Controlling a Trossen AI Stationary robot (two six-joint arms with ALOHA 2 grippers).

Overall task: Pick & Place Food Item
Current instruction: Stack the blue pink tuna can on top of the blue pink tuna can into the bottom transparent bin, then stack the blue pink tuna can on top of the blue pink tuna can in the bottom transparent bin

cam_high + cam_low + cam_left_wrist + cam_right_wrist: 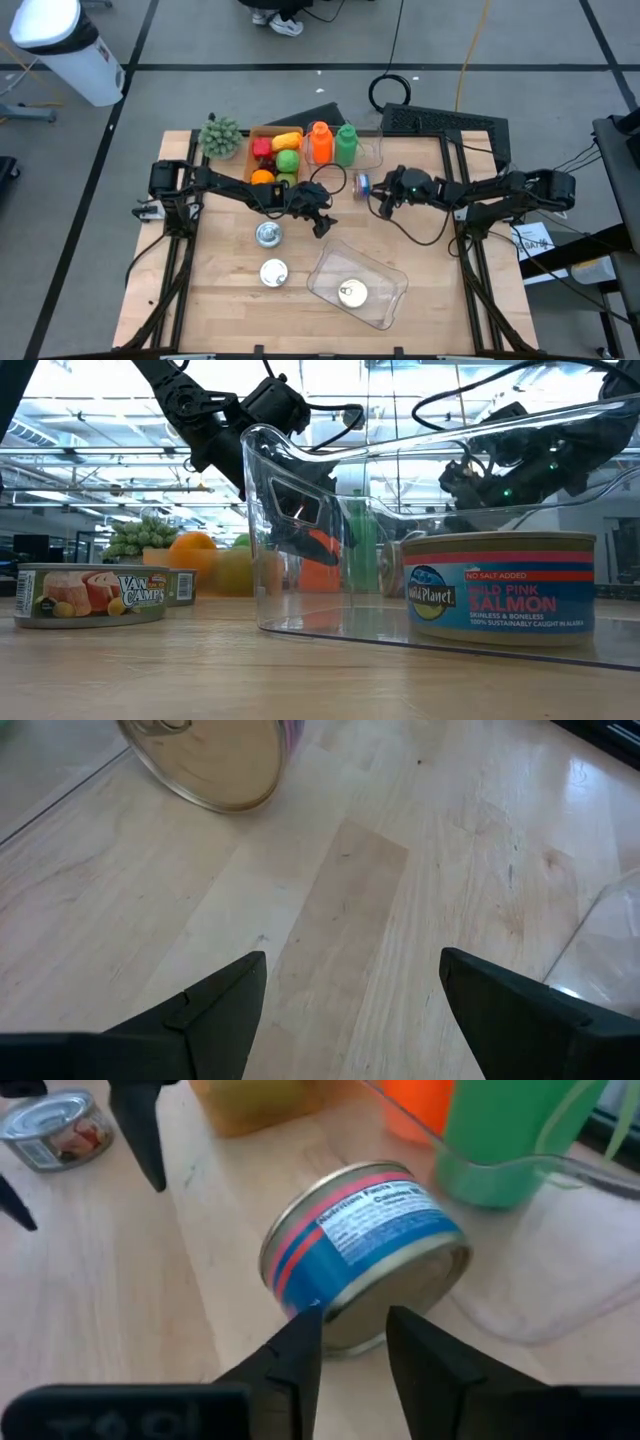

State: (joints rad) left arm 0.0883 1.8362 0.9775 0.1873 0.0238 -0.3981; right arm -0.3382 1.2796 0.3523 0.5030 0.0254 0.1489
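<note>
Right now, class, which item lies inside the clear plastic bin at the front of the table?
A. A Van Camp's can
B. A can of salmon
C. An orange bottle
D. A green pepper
B: the salmon can stands inside the clear bin, its blue Wild Planet label showing through the wall.

Wood, metal and clear plastic

Matt pale wooden table [220,300]; shiny metal salmon can [365,1250] with glossy paper label; transparent glossy plastic bin [385,275].

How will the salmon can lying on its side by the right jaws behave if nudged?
The salmon can rests tilted on its rim, so it will probably roll or flop flat. Rigid metal, so unlikely to deform. The right gripper sits close with a narrow gap; the glossy label may slip.
</note>
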